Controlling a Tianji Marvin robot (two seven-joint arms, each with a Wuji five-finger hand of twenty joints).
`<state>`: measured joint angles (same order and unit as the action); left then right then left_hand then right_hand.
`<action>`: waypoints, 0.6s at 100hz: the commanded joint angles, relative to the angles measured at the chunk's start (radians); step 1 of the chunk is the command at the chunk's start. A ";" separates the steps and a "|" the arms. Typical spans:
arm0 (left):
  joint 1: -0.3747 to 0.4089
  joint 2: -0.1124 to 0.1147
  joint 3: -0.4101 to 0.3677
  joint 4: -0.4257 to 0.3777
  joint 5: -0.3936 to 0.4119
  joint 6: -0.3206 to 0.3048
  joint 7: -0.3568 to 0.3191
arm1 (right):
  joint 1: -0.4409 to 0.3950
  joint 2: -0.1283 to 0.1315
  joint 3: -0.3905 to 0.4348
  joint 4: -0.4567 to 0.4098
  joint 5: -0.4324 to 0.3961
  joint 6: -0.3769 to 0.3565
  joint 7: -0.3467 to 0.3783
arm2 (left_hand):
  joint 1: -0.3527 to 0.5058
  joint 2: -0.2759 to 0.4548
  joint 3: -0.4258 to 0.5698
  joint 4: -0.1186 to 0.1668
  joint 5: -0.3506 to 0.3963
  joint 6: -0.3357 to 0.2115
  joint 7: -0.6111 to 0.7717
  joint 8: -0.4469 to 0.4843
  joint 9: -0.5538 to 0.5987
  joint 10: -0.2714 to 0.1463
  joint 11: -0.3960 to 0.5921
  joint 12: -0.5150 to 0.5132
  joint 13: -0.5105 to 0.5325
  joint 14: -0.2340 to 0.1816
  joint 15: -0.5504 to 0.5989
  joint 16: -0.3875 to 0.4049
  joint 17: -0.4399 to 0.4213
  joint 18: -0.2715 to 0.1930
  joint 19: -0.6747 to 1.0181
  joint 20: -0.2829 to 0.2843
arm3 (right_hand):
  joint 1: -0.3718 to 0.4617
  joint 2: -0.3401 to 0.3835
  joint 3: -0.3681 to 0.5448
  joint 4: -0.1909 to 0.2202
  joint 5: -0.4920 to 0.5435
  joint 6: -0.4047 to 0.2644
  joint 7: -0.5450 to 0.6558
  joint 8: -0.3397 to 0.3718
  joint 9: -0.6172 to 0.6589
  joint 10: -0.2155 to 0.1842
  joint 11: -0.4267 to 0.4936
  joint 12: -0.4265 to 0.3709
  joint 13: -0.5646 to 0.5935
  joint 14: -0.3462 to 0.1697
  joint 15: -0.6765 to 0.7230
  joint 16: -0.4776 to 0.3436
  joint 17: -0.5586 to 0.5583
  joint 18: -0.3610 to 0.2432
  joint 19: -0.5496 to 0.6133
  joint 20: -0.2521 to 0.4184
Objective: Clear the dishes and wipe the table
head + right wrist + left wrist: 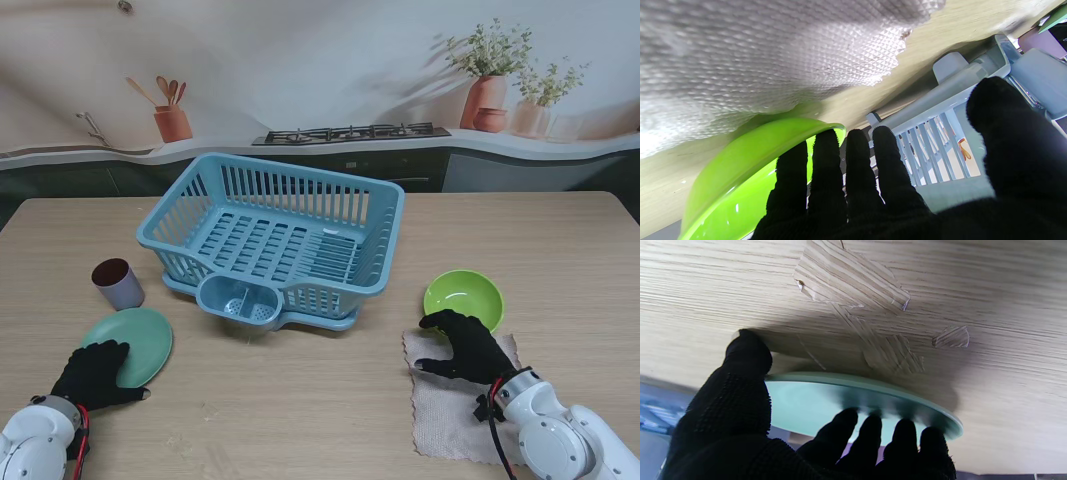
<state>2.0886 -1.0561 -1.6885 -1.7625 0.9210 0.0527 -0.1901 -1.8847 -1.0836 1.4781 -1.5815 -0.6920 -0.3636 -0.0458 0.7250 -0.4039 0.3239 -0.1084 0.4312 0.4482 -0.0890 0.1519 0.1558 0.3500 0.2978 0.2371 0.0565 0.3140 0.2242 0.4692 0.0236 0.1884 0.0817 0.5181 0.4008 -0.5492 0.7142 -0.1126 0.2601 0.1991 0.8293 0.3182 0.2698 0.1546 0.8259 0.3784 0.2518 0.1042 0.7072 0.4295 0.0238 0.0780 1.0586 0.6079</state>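
A pale green plate [140, 338] lies flat on the table at my near left. My left hand [95, 372] rests its fingers on the plate's [826, 400] near part, and its thumb [746, 353] touches the table beside the rim. A lime green bowl [463, 298] stands at the right. My right hand [465, 345] hovers open over a grey cloth [455, 405], fingertips [826, 146] at the bowl's [740, 173] near rim, thumb spread wide. A purple cup [118, 283] stands upright, farther from me than the plate.
A blue dish rack [270, 240] with a front cutlery pocket [240, 300] sits mid-table between the two hands. Clear tape patches [853, 276] are stuck on the wood by the plate. A counter with a hob and pots runs behind the table.
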 commanded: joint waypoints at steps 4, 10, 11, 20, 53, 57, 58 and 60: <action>0.028 -0.003 -0.010 0.013 0.006 -0.018 -0.017 | -0.004 -0.001 0.000 -0.002 -0.003 -0.007 0.012 | 0.420 0.188 0.151 0.133 0.183 -0.036 0.166 0.081 0.055 0.015 0.157 0.100 0.017 0.053 0.103 0.002 0.074 0.070 0.186 0.074 | -0.033 -0.006 0.018 0.032 0.007 -0.008 0.006 0.001 0.000 -0.002 0.007 0.007 -0.018 -0.015 0.016 0.005 -0.012 -0.020 -0.001 0.008; 0.035 -0.004 -0.018 0.003 0.018 -0.042 -0.009 | -0.003 -0.001 0.000 -0.002 -0.004 -0.008 0.011 | 0.491 0.218 0.126 0.138 0.218 -0.036 0.175 0.089 0.095 0.028 0.170 0.110 0.029 0.073 0.184 -0.023 0.015 0.083 0.432 0.046 | -0.033 -0.006 0.019 0.032 0.007 -0.008 0.007 0.001 0.000 -0.002 0.007 0.007 -0.018 -0.015 0.016 0.005 -0.013 -0.020 -0.002 0.008; 0.036 -0.004 -0.020 0.001 0.020 -0.046 -0.008 | -0.003 -0.001 0.000 -0.002 -0.004 -0.008 0.011 | 0.497 0.221 0.125 0.135 0.222 -0.036 0.177 0.090 0.101 0.029 0.171 0.111 0.031 0.074 0.193 -0.029 0.001 0.083 0.489 0.013 | -0.034 -0.006 0.018 0.032 0.006 -0.008 0.006 0.001 0.000 -0.002 0.007 0.007 -0.018 -0.015 0.016 0.005 -0.013 -0.020 -0.002 0.008; 0.048 -0.005 -0.034 -0.014 0.034 -0.086 0.006 | -0.003 -0.001 0.001 -0.001 -0.004 -0.010 0.011 | 0.538 0.234 0.153 0.106 0.261 -0.040 0.195 0.105 0.153 0.038 0.185 0.119 0.068 0.091 0.240 -0.037 -0.064 0.093 0.772 -0.046 | -0.036 -0.005 0.018 0.032 0.006 -0.008 0.007 0.002 0.000 -0.002 0.007 0.007 -0.017 -0.015 0.016 0.005 -0.013 -0.020 -0.002 0.008; 0.074 -0.012 -0.092 -0.049 0.067 -0.254 0.097 | 0.001 0.000 0.007 0.002 -0.010 -0.028 0.007 | 0.566 0.209 0.253 0.016 0.339 -0.075 0.282 0.282 0.306 0.072 0.252 0.188 0.212 0.171 0.378 0.020 0.021 0.173 0.945 0.008 | -0.038 -0.003 0.019 0.032 0.007 -0.009 0.007 0.001 0.002 -0.005 0.005 0.006 -0.017 -0.015 0.016 0.005 -0.011 -0.022 -0.003 0.008; 0.075 -0.013 -0.097 -0.051 0.071 -0.270 0.108 | 0.001 0.000 0.007 0.002 -0.010 -0.029 0.007 | 0.566 0.207 0.259 0.006 0.339 -0.080 0.296 0.320 0.327 0.075 0.257 0.225 0.230 0.187 0.404 0.042 0.033 0.187 0.975 0.026 | -0.039 -0.002 0.019 0.031 0.007 -0.009 0.007 0.001 0.002 -0.005 0.005 0.006 -0.017 -0.015 0.016 0.005 -0.012 -0.022 -0.003 0.008; 0.075 -0.013 -0.098 -0.051 0.072 -0.274 0.112 | 0.001 0.000 0.007 0.003 -0.010 -0.029 0.007 | 0.566 0.207 0.259 0.005 0.340 -0.081 0.299 0.327 0.331 0.076 0.258 0.232 0.235 0.190 0.409 0.046 0.037 0.190 0.980 0.029 | -0.039 -0.002 0.019 0.032 0.007 -0.009 0.007 0.001 0.002 -0.005 0.005 0.006 -0.017 -0.015 0.016 0.005 -0.012 -0.022 -0.003 0.008; 0.074 -0.013 -0.100 -0.050 0.075 -0.283 0.118 | 0.002 0.000 0.008 0.003 -0.010 -0.030 0.006 | 0.566 0.207 0.260 0.003 0.340 -0.084 0.303 0.339 0.338 0.076 0.259 0.242 0.242 0.195 0.417 0.053 0.042 0.193 0.988 0.034 | -0.038 -0.002 0.019 0.032 0.007 -0.009 0.007 0.001 0.002 -0.005 0.005 0.006 -0.017 -0.015 0.016 0.005 -0.011 -0.021 -0.002 0.009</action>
<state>2.1574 -1.0674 -1.7841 -1.8023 0.9914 -0.2124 -0.0757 -1.8822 -1.0839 1.4848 -1.5797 -0.6974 -0.3849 -0.0498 1.1504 -0.3004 0.4765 -0.1020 0.6718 0.4822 0.0557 0.3910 0.4462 0.4106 0.4971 0.4177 0.2728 0.4515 0.6086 0.4944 0.0520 0.3579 1.0119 0.5181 0.4002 -0.5489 0.7145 -0.1126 0.2601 0.1991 0.8293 0.3182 0.2699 0.1546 0.8259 0.3784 0.2518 0.1042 0.7072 0.4295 0.0237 0.0780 1.0583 0.6079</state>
